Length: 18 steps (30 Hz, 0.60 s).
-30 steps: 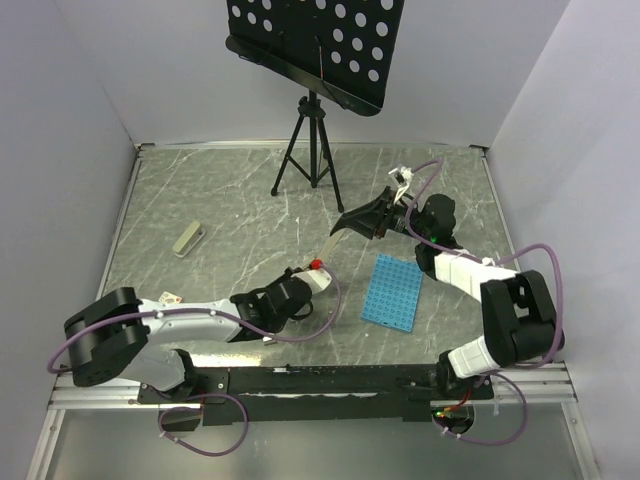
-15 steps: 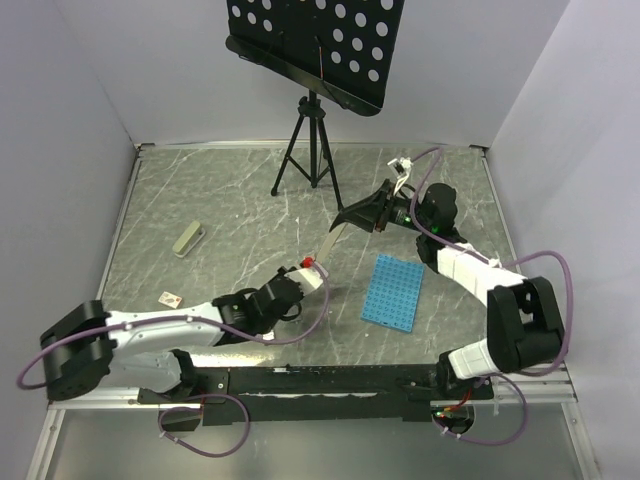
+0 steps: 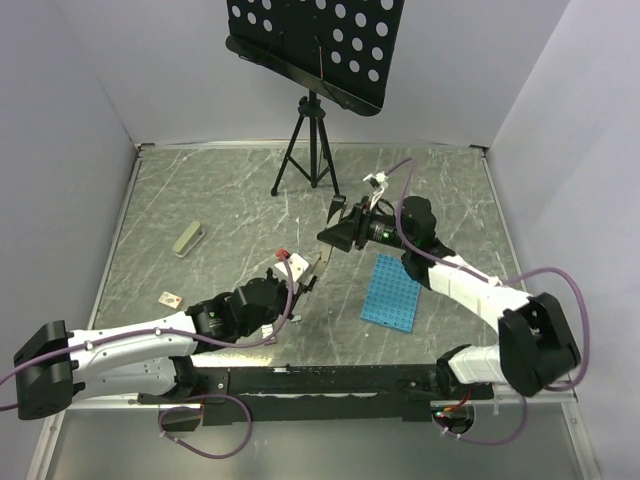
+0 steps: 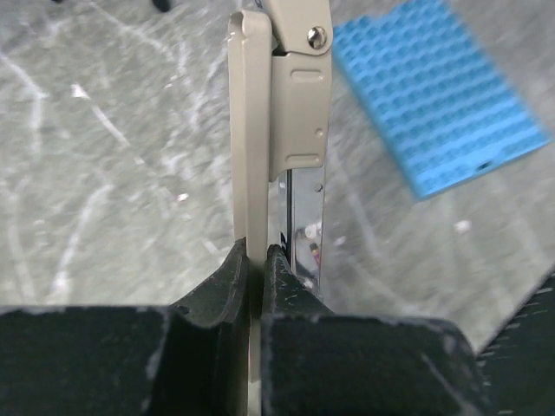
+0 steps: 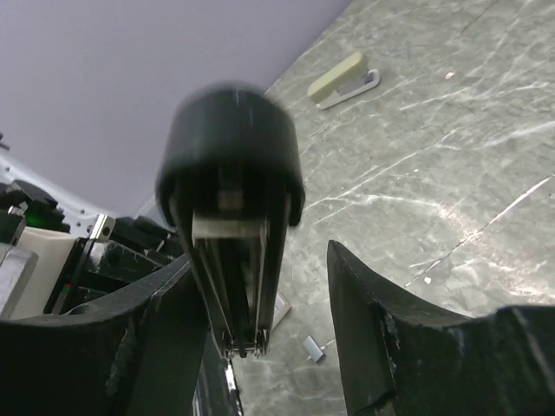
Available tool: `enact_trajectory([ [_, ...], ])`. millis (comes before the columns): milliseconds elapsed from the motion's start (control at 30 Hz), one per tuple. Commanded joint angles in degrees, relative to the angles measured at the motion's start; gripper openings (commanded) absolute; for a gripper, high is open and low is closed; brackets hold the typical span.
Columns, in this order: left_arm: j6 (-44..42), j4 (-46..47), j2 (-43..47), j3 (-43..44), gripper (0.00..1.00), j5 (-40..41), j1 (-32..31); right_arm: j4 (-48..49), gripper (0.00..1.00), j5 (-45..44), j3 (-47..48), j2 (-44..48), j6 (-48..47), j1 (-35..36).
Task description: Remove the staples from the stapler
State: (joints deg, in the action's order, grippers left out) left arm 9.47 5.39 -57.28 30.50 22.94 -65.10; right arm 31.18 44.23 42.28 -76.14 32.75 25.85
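Observation:
The stapler (image 4: 279, 104) has a cream plastic arm and a chrome channel beside it. My left gripper (image 4: 256, 256) is shut on the cream arm's edge and holds it over the table, near the middle in the top view (image 3: 303, 277). My right gripper (image 3: 335, 232) faces it from the right. In the right wrist view its jaws (image 5: 260, 260) stand apart around a black-capped metal stapler arm (image 5: 232, 173) that lies by the left finger, with a gap to the right finger. A small grey staple block (image 5: 310, 348) lies on the table below.
A blue perforated plate (image 3: 392, 290) lies right of centre, also in the left wrist view (image 4: 442, 95). A second cream stapler (image 3: 188, 238) lies at the left. A tripod music stand (image 3: 308, 150) stands at the back. A small white card (image 3: 170, 298) lies by the left arm.
The left arm has stretched out higher and further left while still gripping the stapler. The right gripper has moved left and nearer, towards the left gripper.

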Motion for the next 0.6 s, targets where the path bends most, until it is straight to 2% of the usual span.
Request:
enact_trajectory([
  [0, 10.3, 12.7, 2.9, 2.1, 0.01, -3.7, 1.5, -5.8, 0.6, -7.5, -1.1, 7.0, -0.1, 1.5],
  [133, 18.8, 14.5, 2.6, 2.0, 0.01, -7.6, 3.2, -9.6, 0.54, -10.8, -2.5, 10.8, 1.5, 2.4],
  [300, 25.1, 15.2, 2.0, 3.6, 0.01, -11.2, 3.6, -7.8, 0.49, -13.8, -9.1, 17.0, 3.7, 4.1],
  [433, 23.8, 18.4, 1.7, 2.9, 0.01, -14.2, 3.6, -8.9, 0.36, -15.3, -10.6, 20.0, 3.5, 4.4],
  [567, 20.9, 20.6, 0.9, 1.6, 0.01, -17.8, 3.6, -14.6, 0.35, -16.3, -4.2, 20.2, 0.0, 4.4],
])
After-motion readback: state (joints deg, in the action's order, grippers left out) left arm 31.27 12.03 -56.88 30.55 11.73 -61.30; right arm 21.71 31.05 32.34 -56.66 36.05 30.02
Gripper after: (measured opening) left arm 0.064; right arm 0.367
